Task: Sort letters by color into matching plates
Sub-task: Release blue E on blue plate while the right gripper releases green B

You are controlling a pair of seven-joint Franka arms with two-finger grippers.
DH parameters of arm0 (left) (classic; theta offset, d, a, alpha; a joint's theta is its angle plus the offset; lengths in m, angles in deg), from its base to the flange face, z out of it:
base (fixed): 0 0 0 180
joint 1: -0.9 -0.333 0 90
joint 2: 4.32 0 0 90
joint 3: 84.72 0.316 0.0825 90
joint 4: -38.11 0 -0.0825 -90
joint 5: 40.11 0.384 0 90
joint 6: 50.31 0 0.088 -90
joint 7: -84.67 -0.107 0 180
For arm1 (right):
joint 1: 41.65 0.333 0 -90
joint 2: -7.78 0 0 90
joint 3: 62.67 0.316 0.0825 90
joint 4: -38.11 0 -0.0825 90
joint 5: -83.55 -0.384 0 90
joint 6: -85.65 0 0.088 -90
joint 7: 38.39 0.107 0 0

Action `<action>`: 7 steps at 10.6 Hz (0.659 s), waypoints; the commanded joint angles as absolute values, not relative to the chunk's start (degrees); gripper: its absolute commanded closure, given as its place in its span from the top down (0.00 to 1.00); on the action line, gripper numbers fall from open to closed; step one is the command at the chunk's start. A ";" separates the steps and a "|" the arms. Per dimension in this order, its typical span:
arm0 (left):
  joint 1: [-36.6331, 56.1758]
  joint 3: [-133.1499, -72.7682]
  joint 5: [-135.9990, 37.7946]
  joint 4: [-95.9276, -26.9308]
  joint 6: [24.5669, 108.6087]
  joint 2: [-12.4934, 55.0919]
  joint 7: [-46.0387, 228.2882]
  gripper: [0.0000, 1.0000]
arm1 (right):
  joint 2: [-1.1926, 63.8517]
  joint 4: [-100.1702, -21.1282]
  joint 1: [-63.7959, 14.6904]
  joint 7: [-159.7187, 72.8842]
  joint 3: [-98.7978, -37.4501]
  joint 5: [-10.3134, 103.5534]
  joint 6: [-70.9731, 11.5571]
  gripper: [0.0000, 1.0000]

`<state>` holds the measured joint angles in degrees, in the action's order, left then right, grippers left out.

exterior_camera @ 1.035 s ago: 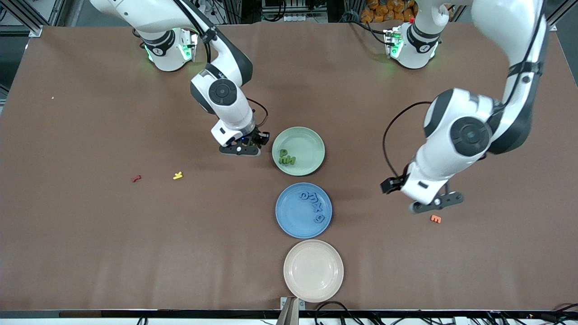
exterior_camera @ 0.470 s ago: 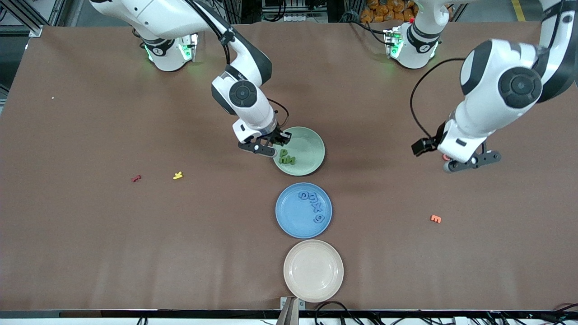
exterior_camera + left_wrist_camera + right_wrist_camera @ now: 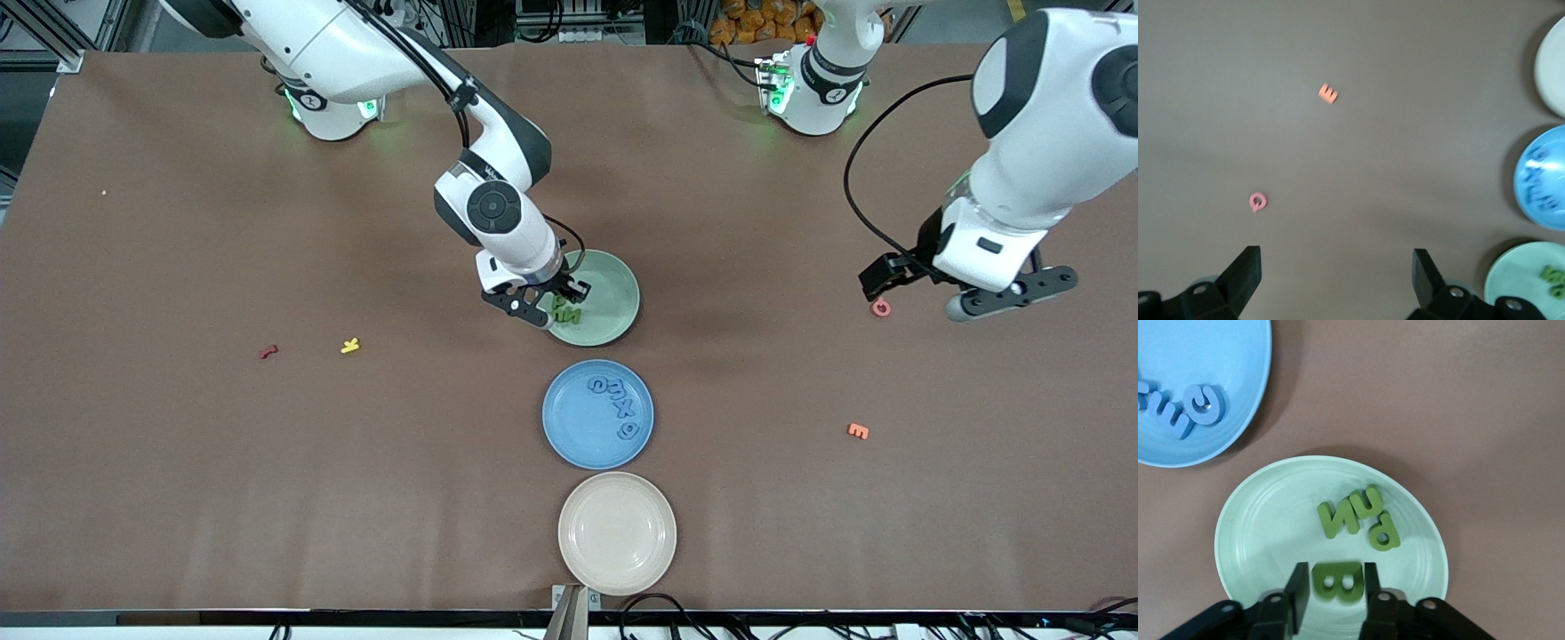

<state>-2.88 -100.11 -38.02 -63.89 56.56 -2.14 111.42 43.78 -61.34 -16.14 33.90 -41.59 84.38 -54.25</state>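
Green letter B sits between the fingers of the right hand over the pale mint green plate. Whether the fingers still press on it I cannot tell. Three more green letters lie bunched together in that plate, close to the B. Next plate toward the front camera is the blue plate, with four blue letters in a curved row along its rim. A cream-beige plate lies nearer still. The left hand hangs wide open and holding nothing above the table near a pink Q, with an orange E nearer the camera. A yellow piece and a red piece lie toward the right arm's end.
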 commanded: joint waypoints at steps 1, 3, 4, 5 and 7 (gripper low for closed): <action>-2.27 -101.59 -40.19 -52.36 53.23 2.08 110.25 1.00 | 44.78 -58.75 -14.67 37.73 -41.93 85.22 -54.27 1.00; -2.18 -103.87 -39.41 -50.93 52.96 3.15 109.55 1.00 | 43.82 -59.01 -14.76 37.47 -41.93 85.22 -54.10 1.00; -2.27 -104.40 -39.41 -50.93 52.44 2.63 107.46 1.00 | 43.03 -59.27 -14.93 37.29 -41.93 85.22 -53.75 1.00; -2.27 -104.41 -39.41 -50.32 51.13 2.71 103.96 1.00 | 42.15 -59.53 -15.28 37.20 -41.93 85.22 -53.40 1.00; -2.35 -104.32 -39.23 -50.13 50.76 2.89 96.57 1.00 | 39.26 -61.72 -16.59 36.42 -41.93 85.22 -53.39 1.00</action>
